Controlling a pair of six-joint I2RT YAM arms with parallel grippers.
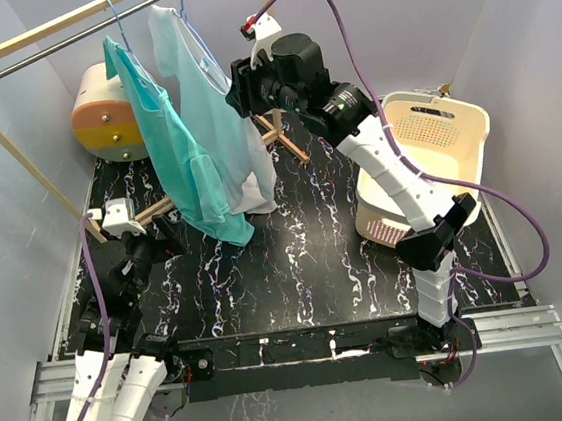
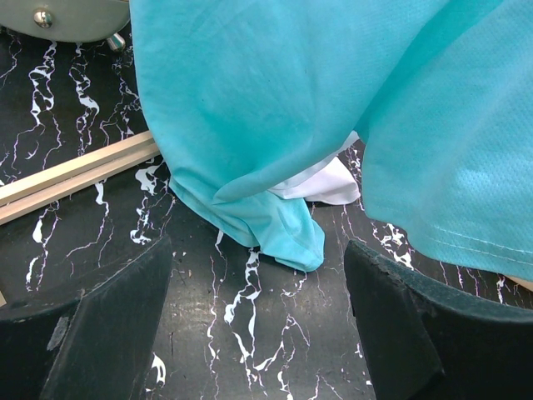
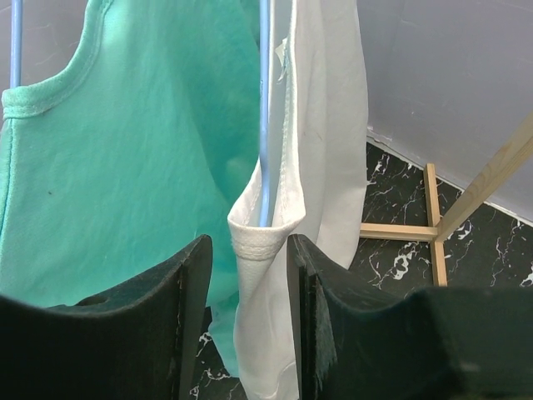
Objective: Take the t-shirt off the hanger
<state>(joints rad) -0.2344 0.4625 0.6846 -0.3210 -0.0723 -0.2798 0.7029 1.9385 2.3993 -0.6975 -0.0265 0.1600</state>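
Note:
Two t-shirts hang on blue hangers from the rail: a teal t-shirt (image 1: 179,151) (image 2: 275,100) (image 3: 125,167) and, to its right, a white t-shirt (image 1: 216,117) (image 3: 325,125). My right gripper (image 1: 238,89) (image 3: 250,246) is raised at the white shirt's shoulder. Its jaws stand close on either side of the collar band (image 3: 258,240), where the blue hanger (image 3: 264,125) runs down inside. The right finger touches the cloth and a thin gap shows at the left finger. My left gripper (image 1: 154,246) (image 2: 258,333) stands wide open over the table, just short of the teal hem.
The wooden rack's rail (image 1: 42,40) crosses the back left, and its feet (image 1: 283,135) (image 2: 75,171) lie on the black marbled table. A cream laundry basket (image 1: 435,144) stands at the right. A round cream-and-orange object (image 1: 105,113) sits behind the shirts.

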